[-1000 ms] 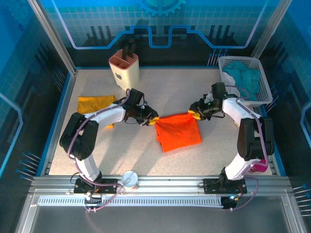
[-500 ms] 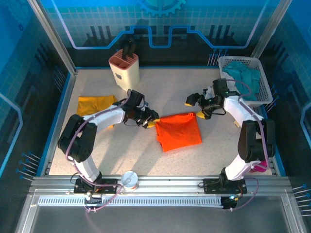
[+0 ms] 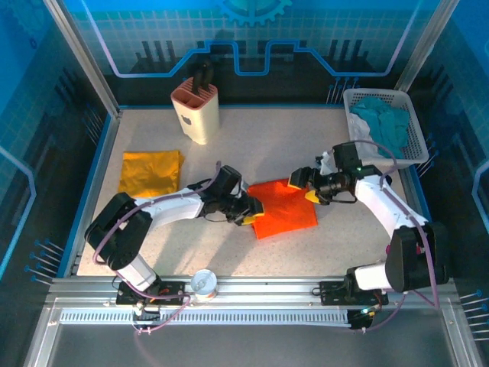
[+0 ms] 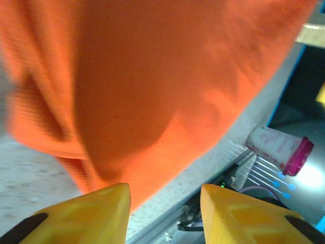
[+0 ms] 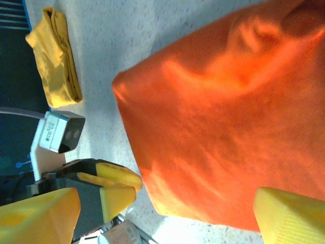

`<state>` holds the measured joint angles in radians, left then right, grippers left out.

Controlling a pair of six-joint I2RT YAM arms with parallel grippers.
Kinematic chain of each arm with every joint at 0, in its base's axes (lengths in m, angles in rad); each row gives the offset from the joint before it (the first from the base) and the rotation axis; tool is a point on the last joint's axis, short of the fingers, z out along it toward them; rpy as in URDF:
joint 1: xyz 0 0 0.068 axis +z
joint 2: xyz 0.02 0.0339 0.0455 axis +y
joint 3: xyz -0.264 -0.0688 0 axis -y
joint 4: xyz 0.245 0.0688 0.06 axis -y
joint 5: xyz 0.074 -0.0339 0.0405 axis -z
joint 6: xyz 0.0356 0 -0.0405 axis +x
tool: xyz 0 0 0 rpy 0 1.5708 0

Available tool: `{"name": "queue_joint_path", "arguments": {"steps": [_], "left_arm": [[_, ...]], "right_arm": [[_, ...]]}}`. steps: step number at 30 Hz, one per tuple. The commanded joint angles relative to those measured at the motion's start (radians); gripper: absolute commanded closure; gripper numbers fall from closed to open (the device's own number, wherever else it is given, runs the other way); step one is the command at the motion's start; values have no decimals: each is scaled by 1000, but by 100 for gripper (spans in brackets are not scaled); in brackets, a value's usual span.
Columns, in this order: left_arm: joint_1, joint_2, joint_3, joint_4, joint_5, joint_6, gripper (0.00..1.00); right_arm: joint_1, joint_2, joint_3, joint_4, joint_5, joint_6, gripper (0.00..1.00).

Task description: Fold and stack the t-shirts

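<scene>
Standing at the near rail, I see the bright orange-red cloth t-shirt (image 3: 286, 208) lying folded into a rough square mid-way across the pale speckled table (image 3: 267, 145). There is broad bare tabletop behind it and a narrower bare strip before the near edge. Its surface is softly rumpled, its left border doubled over. The left gripper (image 3: 252, 213) sits low at the shirt's near-left edge, its yellow fingers (image 4: 76, 213) spread with nothing between them. The right gripper (image 3: 305, 186) hangs over the far-right corner, jaws wide apart and empty. The mustard-yellow cloth t-shirt (image 3: 150, 172) lies folded near the left wall, well apart from the orange one. In the far right corner a white plastic lattice basket (image 3: 416, 145) holds crumpled teal cloths (image 3: 380, 118). At the back a cream and pink knife block (image 3: 196, 113) holds dark handles.
</scene>
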<state>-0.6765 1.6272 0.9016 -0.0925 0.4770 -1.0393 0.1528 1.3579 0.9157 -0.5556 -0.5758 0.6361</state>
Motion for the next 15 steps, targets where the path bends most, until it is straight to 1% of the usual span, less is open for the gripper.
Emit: {"name": "queue_joint_path", "arguments": {"steps": [1, 3, 5, 8, 9, 12, 15], "left_arm": [[-42, -19, 100, -3, -30, -30, 61], [-59, 12, 126, 1, -42, -34, 64], [-67, 61, 140, 35, -25, -53, 66], [-67, 136, 127, 146, -22, -102, 70], [-66, 168, 124, 175, -27, -107, 70], [-63, 247, 126, 185, -35, -107, 72], [-48, 295, 74, 242, -26, -134, 74]], "right_arm": [[36, -44, -84, 127, -37, 114, 11], [49, -50, -132, 212, -51, 179, 11], [65, -53, -174, 291, -41, 239, 11], [90, -22, -213, 405, -43, 301, 11], [97, -3, -220, 433, -42, 311, 11], [100, 45, -257, 511, -35, 316, 12], [96, 92, -287, 558, -45, 289, 12]]}}
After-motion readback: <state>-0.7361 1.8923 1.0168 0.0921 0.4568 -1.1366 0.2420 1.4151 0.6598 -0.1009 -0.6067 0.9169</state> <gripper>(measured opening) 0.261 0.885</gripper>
